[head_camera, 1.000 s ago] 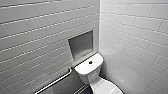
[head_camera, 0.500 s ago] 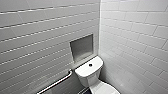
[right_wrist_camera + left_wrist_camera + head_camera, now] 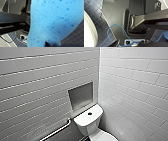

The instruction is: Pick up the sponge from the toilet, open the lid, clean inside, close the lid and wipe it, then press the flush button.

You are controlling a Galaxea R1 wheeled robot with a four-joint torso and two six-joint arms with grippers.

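The right fingers grasp the blue sponge; the toilet stands in the tiled corner.

The sponge is pitted foam, the toilet glossy ceramic, the rail metal.

Head high, facing toilet, wrists seemingly floorward
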